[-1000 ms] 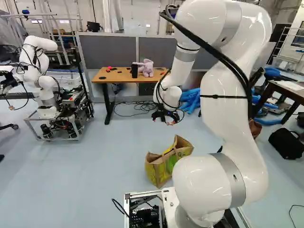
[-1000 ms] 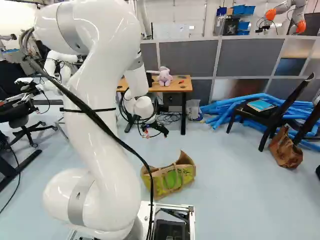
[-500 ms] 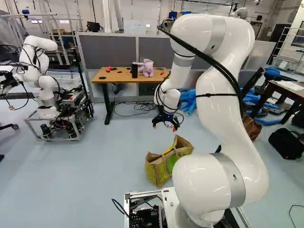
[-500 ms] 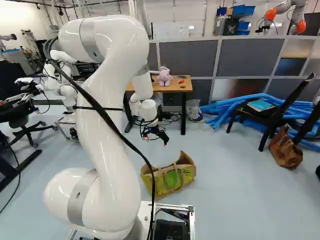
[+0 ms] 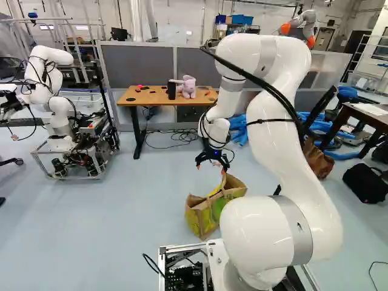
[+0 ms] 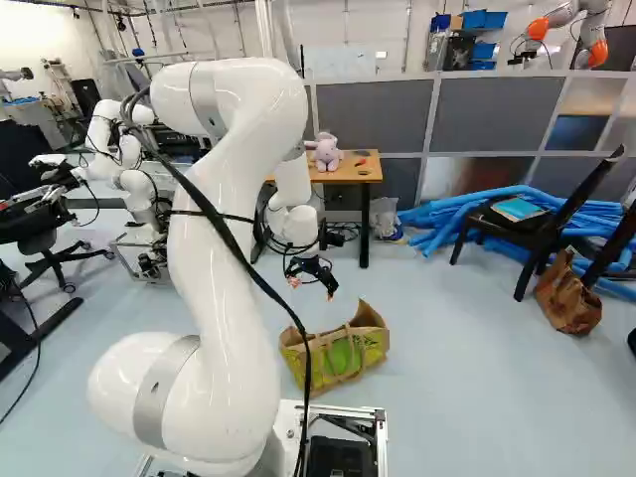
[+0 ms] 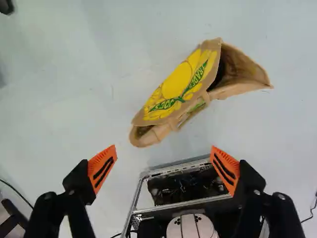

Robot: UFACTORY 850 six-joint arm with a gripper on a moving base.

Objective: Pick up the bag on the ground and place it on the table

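Okay, I'm lining up on the bag (image 7: 176, 87), which is sitting on the floor (image 5: 121, 212) near the base frame (image 7: 188, 202), its mouth gaping and its sides sagging a little. My end effector (image 7: 163, 161) is hanging above floor level with its fingers spread wide, orange pads (image 7: 102, 168) well apart and nothing between them. The wrist view is showing the bag ahead of the fingers, off to the side of the gap, so I'm judging this as the approach, with the whole lift and carry to come.

It's looking like paper: light, thin-walled, creasing easily, probably not slippery against those pads. I'm seeing straps (image 6: 320, 360) on its side in the right base view, and something darker is showing inside the mouth; I can't tell whether that's contents or shadow, so I'm not counting on it being empty.

I'm favouring both handles together, or a doubled fold of the rim near the middle. Pinching one corner is risking a tear or a lopsided swing, and pushing down too hard is risking crumpling the walls. Beyond, the surface (image 5: 148, 98) is waiting with a plush toy (image 5: 187, 90) on it, which I'm planning to avoid.
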